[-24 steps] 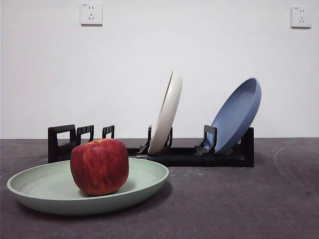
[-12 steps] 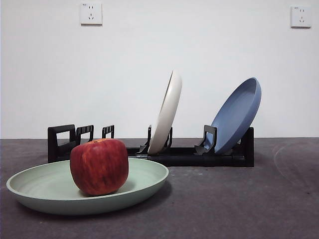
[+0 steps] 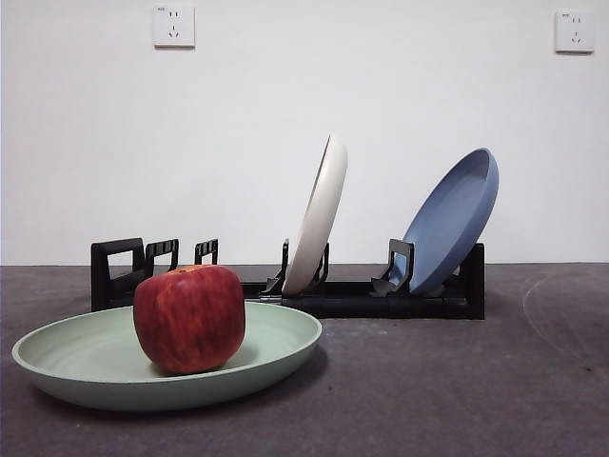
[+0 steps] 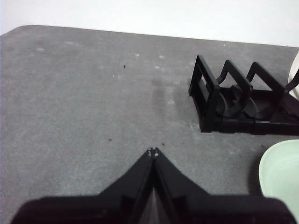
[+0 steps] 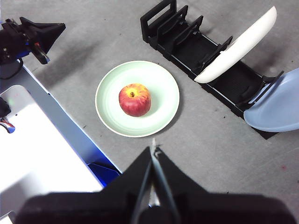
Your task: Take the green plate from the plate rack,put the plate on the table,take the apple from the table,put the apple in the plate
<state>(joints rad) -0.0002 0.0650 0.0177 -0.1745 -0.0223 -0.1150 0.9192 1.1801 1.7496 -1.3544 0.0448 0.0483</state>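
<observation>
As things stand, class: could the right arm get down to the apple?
Probably yes. The right gripper hangs high, jaws shut, and the apple sits uncovered in the green plate. The rack stands off to one side, and the left gripper is away from it.

- A robot test lab or staged workroom, not a lived-in kitchen.
- A bare white wall [image 3: 285, 114] carries only two sockets [image 3: 174, 26].
- The grey worktop [image 3: 457, 381] holds one plate rack [image 3: 381, 300] of dishes, and a green plate with an apple.
- A white machine base [image 5: 32, 149] with wiring sits at the worktop's edge.
</observation>
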